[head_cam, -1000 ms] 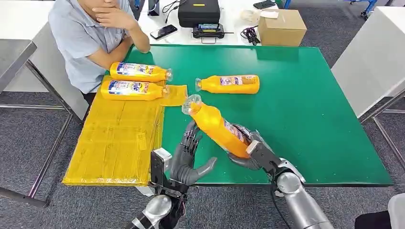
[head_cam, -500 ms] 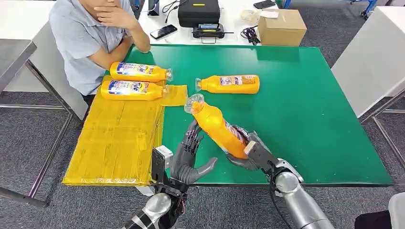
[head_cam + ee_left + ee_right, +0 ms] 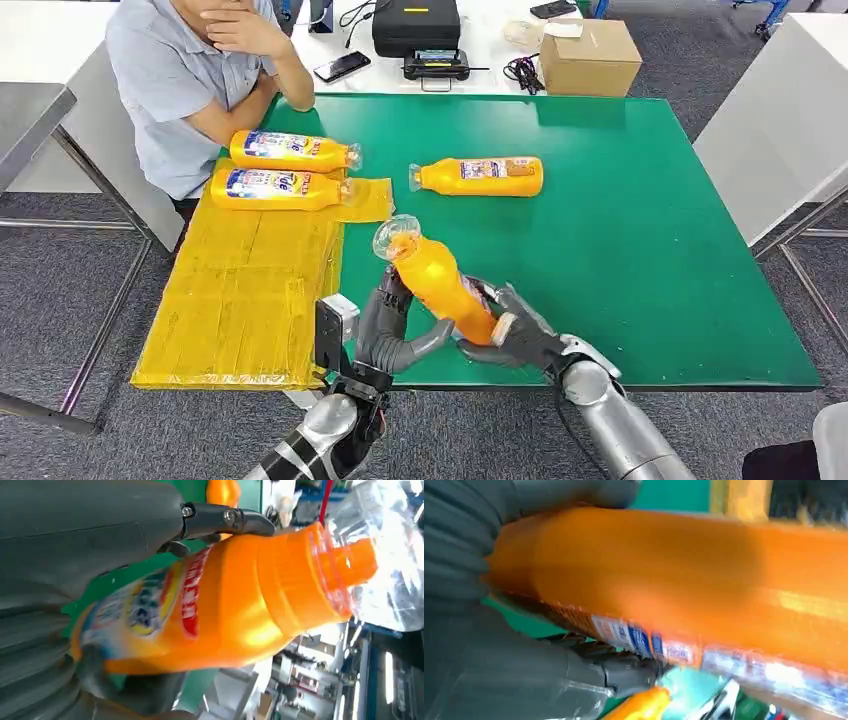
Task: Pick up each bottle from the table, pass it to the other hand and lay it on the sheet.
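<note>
An orange bottle (image 3: 432, 280) with a clear cap is tilted above the near edge of the green table (image 3: 640, 240), cap up and to the left. My right hand (image 3: 510, 335) grips its base. My left hand (image 3: 392, 330) is open against its middle, thumb in front and fingers behind. In the left wrist view a dark finger (image 3: 220, 517) curls over the bottle (image 3: 225, 610). The right wrist view has the bottle (image 3: 674, 580) lying across my right hand (image 3: 499, 670). Two more bottles (image 3: 290, 150) (image 3: 275, 188) lie on the yellow sheet (image 3: 240, 290). Another bottle (image 3: 480, 176) lies on the table.
A person (image 3: 190, 70) sits at the table's far left corner, elbow by the sheet. Behind the table stand a black case (image 3: 417, 25), a phone (image 3: 342, 66) and a cardboard box (image 3: 590, 55). A white table (image 3: 770, 130) stands to the right.
The right hand has brought the bottle left and nearer, more upright. The left hand, open beside it before, is now, still open, against the bottle's middle.
</note>
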